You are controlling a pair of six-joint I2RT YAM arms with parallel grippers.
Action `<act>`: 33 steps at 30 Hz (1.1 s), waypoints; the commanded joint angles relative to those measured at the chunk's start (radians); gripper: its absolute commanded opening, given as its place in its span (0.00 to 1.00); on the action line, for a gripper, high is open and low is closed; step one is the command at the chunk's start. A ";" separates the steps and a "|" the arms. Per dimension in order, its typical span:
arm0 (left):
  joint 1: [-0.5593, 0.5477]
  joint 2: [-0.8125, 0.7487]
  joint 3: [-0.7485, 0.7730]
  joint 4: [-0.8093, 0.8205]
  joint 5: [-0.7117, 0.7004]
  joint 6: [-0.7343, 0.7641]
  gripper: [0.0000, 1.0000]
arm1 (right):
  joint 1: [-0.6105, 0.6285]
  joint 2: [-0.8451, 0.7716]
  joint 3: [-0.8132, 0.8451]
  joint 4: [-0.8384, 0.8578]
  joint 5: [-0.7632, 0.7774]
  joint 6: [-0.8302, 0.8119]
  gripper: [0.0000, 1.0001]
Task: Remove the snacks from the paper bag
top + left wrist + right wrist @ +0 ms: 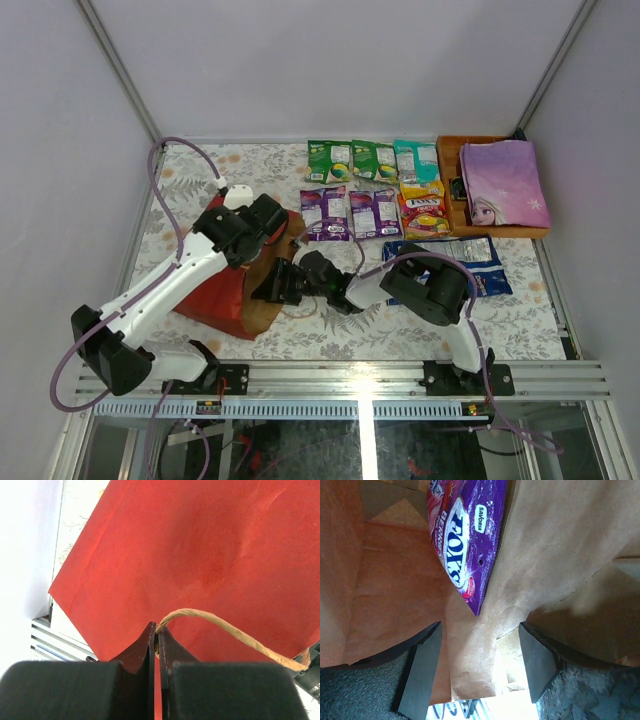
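Left claw [156,630] is pinched tight on the cord handle [220,625] of the paper bag [212,298]. The right claw [480,627] is inside the bag's mouth, its jaws wide apart with only the brown paper lining between them. Pale walls [120,90] close in the left, far and right sides, and a flower-patterned table [330,338] fills the floor between them. The table ends at a metal rail [350,378] along the near edge, where both arms are bolted. Bare cloth shows across the far left corner and in a strip in front of the rail, right of the bag. The paper bag lies on its side at the left of the table, red outside, its open mouth toward the middle. Next in size, a wooden tray [447,160] sits in the far right corner with a purple cloth [503,183] lying on it. A blue bag [485,262] lies flat just beside the right arm's elbow, near the right edge. The small snacks lie close together in rows at the far middle: two green packets [329,160] and a teal packet [415,160] along the far edge, with two purple packets [325,213] and yellow-red packets [424,210] just nearer. One more purple packet [465,540] rests inside the paper bag, just ahead of the right claw's fingers and apart from them.
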 commanded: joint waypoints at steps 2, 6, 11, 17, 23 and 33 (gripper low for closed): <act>-0.005 0.025 -0.021 0.029 -0.015 -0.026 0.00 | 0.031 -0.071 0.028 0.062 0.077 -0.006 0.69; -0.005 0.029 -0.012 0.030 -0.016 -0.026 0.00 | 0.045 -0.073 0.057 0.013 0.129 -0.005 0.68; -0.003 0.025 0.000 0.036 -0.017 -0.026 0.00 | 0.051 0.090 0.192 -0.040 0.075 0.055 0.63; -0.003 0.011 -0.022 0.066 0.000 -0.021 0.00 | 0.066 0.198 0.259 -0.087 0.104 0.095 0.62; -0.003 -0.028 -0.045 0.076 -0.001 -0.023 0.00 | 0.075 0.159 0.206 -0.117 0.187 0.059 0.69; 0.000 -0.074 -0.065 0.077 0.015 -0.046 0.00 | 0.085 0.326 0.408 -0.058 0.164 0.143 0.59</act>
